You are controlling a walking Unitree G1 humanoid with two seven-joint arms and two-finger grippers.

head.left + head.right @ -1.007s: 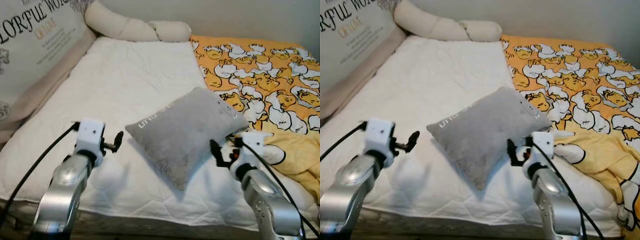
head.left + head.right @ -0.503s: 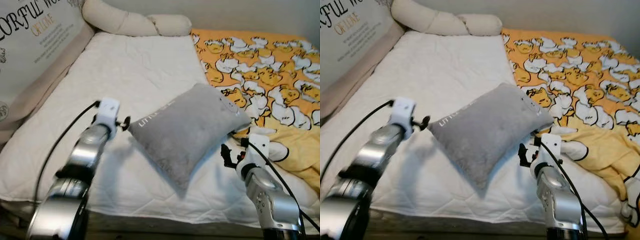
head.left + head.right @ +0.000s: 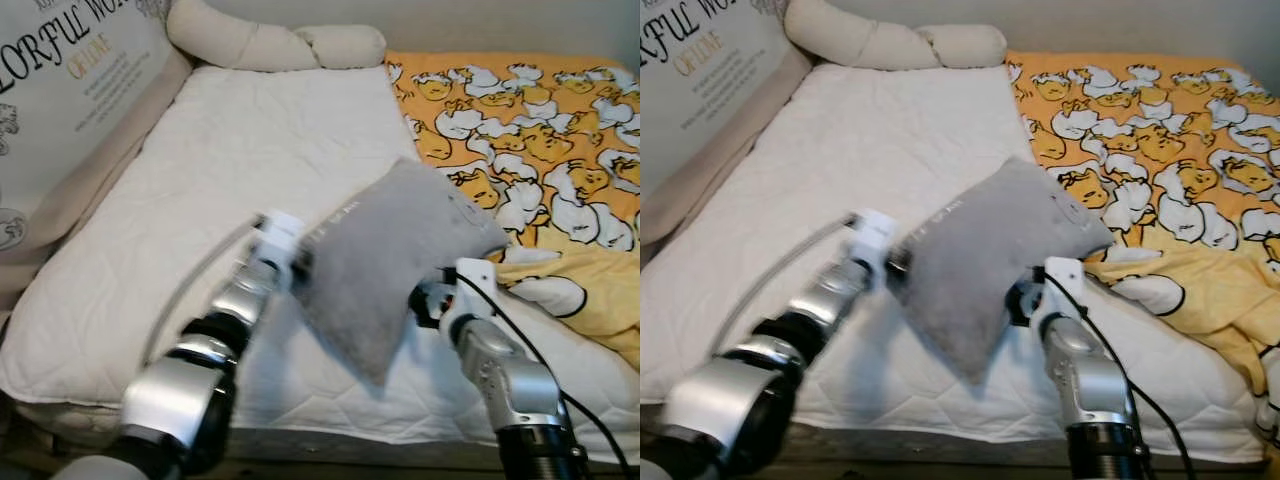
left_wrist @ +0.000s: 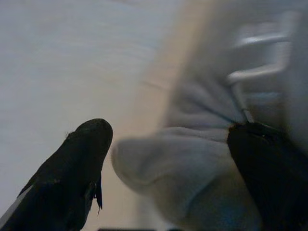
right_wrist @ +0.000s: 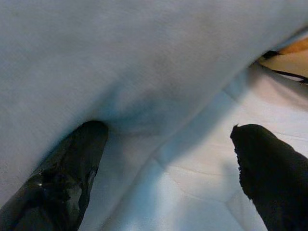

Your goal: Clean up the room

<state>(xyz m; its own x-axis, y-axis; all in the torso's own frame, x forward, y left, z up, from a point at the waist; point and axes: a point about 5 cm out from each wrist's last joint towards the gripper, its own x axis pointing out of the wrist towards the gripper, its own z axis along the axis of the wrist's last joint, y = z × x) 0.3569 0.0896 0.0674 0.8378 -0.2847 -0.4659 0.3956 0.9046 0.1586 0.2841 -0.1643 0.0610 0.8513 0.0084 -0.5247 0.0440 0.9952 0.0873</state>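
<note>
Grey pillow (image 3: 400, 255) lying on the white mattress (image 3: 200, 200), flat between two grippers

The soft grey pillow, squarish with a line of small white lettering near one edge, is resting flat with one corner pointing toward the bed's near edge, its face facing up. Its far corner is touching the yellow duck-print blanket (image 3: 540, 130). The left gripper (image 4: 168, 159) is standing with fingers spread around the pillow's left corner; the right gripper (image 5: 168, 159) is sitting spread against its right underside, one finger touching the fabric.
</note>
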